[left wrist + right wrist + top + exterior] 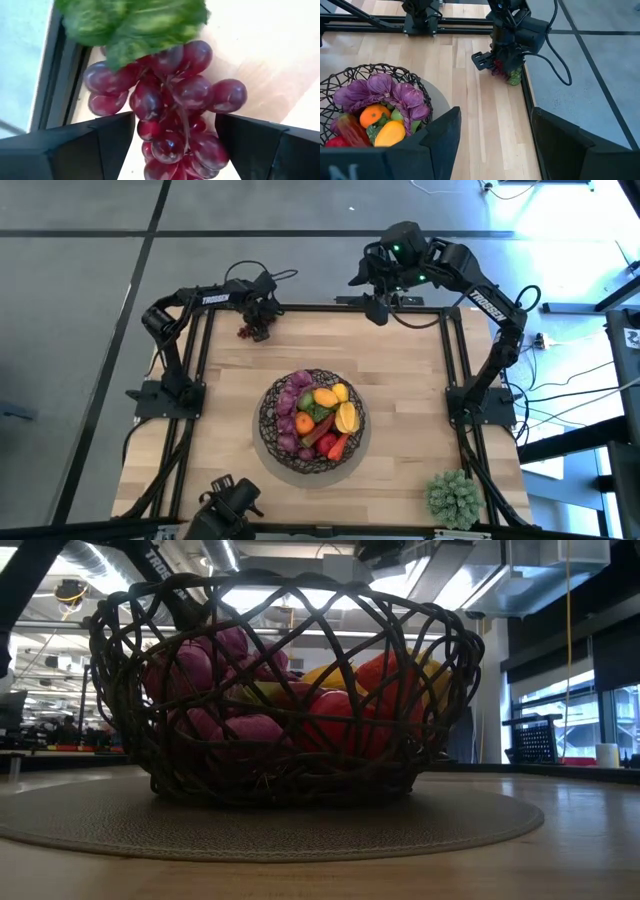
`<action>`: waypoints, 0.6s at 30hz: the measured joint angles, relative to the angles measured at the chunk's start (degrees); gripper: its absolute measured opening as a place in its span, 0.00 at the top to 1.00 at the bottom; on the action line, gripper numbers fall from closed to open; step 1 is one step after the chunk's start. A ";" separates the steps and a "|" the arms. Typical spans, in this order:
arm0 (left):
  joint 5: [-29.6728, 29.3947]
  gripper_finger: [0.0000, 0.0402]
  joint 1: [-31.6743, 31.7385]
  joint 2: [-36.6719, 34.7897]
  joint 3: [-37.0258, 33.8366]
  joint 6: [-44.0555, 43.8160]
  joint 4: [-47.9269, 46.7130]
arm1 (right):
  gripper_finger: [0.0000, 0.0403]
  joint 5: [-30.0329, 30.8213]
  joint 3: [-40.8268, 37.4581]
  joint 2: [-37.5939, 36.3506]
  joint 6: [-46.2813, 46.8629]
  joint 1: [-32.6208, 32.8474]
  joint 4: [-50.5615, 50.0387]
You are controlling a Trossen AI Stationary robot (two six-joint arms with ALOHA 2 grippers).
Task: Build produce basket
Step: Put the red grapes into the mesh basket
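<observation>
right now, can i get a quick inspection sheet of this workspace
Surface: pale wooden table in a dark frame; a round grey mat lies under the basket.
Job's things: woven wire basket at the table's middle holds produce; a red grape bunch with a green leaf lies at the far left corner.
Clutter: pale green spiky plant at the near right corner.
Grippers: left gripper open, fingers on either side of the grape bunch; right gripper open and empty, at the far edge.
Cables: black cables trail over the floor on the right.
Surroundings: grey floor; nobody seen.
</observation>
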 joint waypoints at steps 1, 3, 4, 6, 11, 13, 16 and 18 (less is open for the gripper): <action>-0.90 0.34 -0.46 0.00 0.00 -0.55 0.11 | 0.41 0.00 0.00 0.00 0.01 0.00 0.00; -1.89 0.36 -1.17 0.00 0.00 -0.41 0.16 | 0.41 -0.02 0.00 0.00 0.00 0.00 0.00; -1.99 0.38 -1.45 0.00 0.00 -0.26 0.36 | 0.41 0.00 0.00 0.00 0.00 0.00 0.00; -1.99 0.42 -1.90 0.00 0.00 -0.24 0.79 | 0.41 0.00 0.00 0.00 0.00 0.00 -0.02; -2.02 0.59 -2.60 0.00 0.00 -0.26 0.85 | 0.41 0.00 0.00 0.00 0.00 0.00 -0.02; -2.04 0.68 -2.69 -0.13 0.00 -0.32 0.83 | 0.41 0.00 0.00 0.00 0.00 0.00 -0.04; -2.06 0.81 -3.10 -0.57 0.00 -0.54 0.82 | 0.41 0.00 0.00 0.00 0.00 0.00 -0.18; -2.04 0.90 -3.19 -1.04 0.00 -0.55 0.47 | 0.41 0.00 0.00 0.00 -0.02 0.00 -0.42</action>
